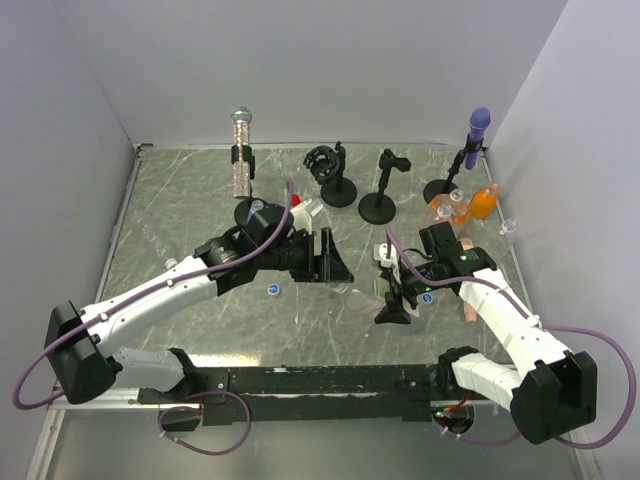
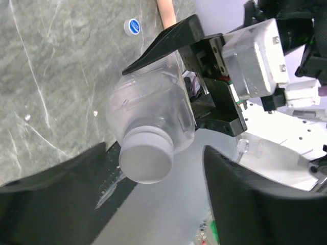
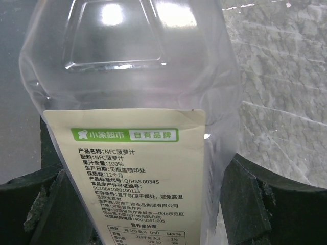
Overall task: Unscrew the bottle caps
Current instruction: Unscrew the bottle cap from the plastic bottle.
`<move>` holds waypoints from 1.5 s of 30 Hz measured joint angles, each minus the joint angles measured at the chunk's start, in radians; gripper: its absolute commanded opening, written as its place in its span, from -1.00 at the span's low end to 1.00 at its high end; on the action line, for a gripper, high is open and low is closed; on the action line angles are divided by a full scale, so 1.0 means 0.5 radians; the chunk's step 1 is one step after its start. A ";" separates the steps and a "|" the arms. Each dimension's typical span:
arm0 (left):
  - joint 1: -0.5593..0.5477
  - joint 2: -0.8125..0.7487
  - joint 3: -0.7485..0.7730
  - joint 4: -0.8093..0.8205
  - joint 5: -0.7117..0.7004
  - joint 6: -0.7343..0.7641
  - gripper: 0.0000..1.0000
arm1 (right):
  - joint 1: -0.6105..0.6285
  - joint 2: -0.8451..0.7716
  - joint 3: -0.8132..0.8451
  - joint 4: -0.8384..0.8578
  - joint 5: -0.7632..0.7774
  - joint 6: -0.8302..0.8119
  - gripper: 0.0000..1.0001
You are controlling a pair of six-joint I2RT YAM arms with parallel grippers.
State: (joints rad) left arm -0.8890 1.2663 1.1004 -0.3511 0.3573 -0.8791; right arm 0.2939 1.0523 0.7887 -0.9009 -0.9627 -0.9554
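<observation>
A clear bottle with a pale yellow-green label is held on its side above the table by my right gripper, which is shut on its body. The bottle also shows faintly in the top view, between the two grippers. Its white cap points at my left gripper, which is open. The left fingers stand on either side of the cap and do not touch it. A loose blue cap lies on the table; it also shows in the left wrist view.
Three orange bottles and a small clear one stand at the right back. A silver glitter microphone, a purple microphone and black stands line the back. A peach stick lies beside the right arm.
</observation>
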 measured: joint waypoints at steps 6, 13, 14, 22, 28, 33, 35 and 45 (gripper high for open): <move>0.001 -0.042 0.000 0.024 0.015 0.123 0.88 | 0.000 0.020 0.000 -0.005 0.002 -0.014 -0.75; 0.004 -0.416 -0.249 0.140 0.078 0.859 0.93 | 0.000 0.021 0.000 -0.006 0.002 -0.015 -0.75; 0.005 -0.531 -0.349 0.179 0.098 0.984 0.93 | 0.000 0.021 0.000 -0.007 0.002 -0.016 -0.75; 0.005 -1.194 -1.032 0.845 0.204 1.907 0.93 | 0.000 0.023 0.000 -0.011 0.002 -0.029 -0.74; 0.005 -0.774 -0.804 0.933 0.332 2.307 0.93 | 0.000 0.027 0.000 -0.018 0.001 -0.047 -0.74; 0.010 -0.632 -0.786 0.954 0.431 2.434 0.97 | 0.000 0.034 0.000 -0.024 0.001 -0.062 -0.74; 0.011 -0.610 -0.786 0.964 0.465 2.464 0.98 | 0.000 0.034 0.000 -0.027 0.000 -0.067 -0.74; 0.060 -0.626 -0.786 0.992 0.562 2.516 0.90 | 0.000 0.050 0.001 -0.082 -0.014 -0.105 -0.74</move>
State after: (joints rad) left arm -0.8589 0.9531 0.7074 0.1448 0.6384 0.3790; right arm 0.2939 1.0771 0.7891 -0.9417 -0.9699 -1.0077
